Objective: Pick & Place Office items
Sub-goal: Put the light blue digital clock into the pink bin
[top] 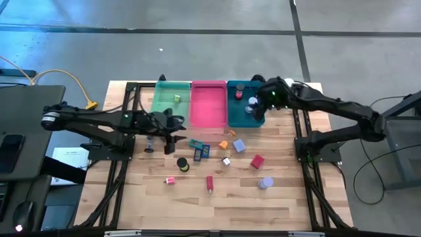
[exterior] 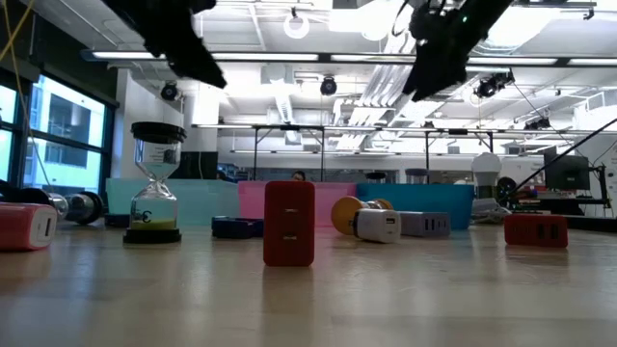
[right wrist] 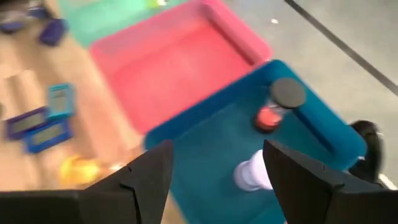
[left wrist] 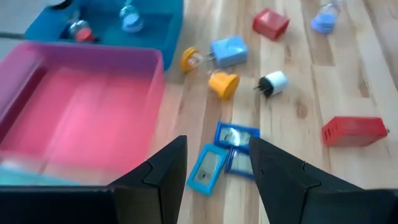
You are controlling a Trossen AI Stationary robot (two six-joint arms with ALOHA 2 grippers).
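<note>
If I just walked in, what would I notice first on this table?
Three bright trays sit side by side at the table's far edge: green, pink and teal. The right hand hangs open over the teal tray, which holds a few small things. In front of the trays, little items lie scattered on the wood, such as a red block and blue clips, with the left hand open beside them.
</note>
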